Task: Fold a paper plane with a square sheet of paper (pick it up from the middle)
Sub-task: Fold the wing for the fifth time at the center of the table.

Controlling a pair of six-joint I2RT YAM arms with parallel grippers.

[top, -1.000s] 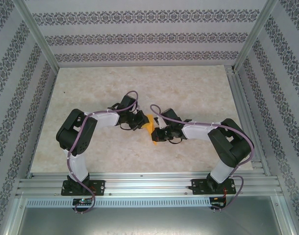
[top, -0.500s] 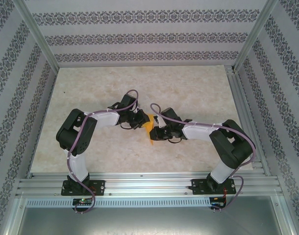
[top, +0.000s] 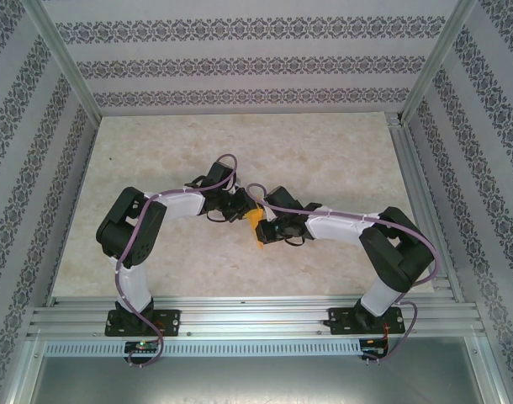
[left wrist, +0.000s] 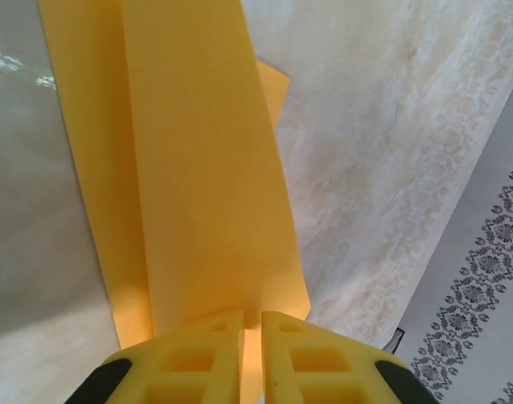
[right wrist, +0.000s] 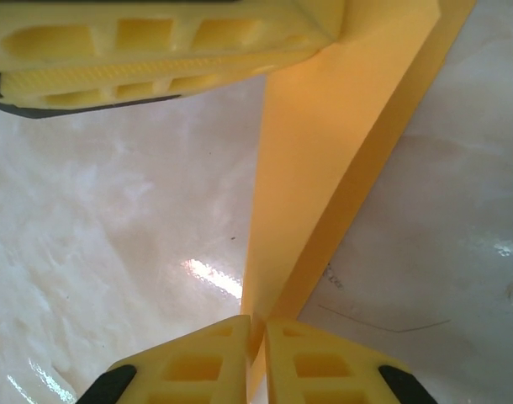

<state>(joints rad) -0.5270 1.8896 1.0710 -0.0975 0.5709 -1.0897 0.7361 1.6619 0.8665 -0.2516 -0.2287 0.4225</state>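
Observation:
The folded orange-yellow paper point(top: 256, 221) hangs between my two grippers over the middle of the table. In the left wrist view it is a long folded strip point(left wrist: 189, 168) running up from my left gripper point(left wrist: 252, 324), which is shut on its near end. In the right wrist view the paper point(right wrist: 341, 143) stands on edge as a narrow creased band. My right gripper point(right wrist: 256, 332) is shut on its lower end. The left gripper's fingers point(right wrist: 156, 42) clamp the far end at the top of that view.
The marble-patterned table point(top: 324, 151) spreads around both arms. Patterned walls point(top: 240, 63) and aluminium frame posts point(top: 416, 126) enclose it. A metal rail point(top: 256, 320) carries the arm bases at the near edge.
My right gripper has shifted slightly left and up, closer to the left gripper. The paper between them looks shorter and more bunched. The left arm has barely moved.

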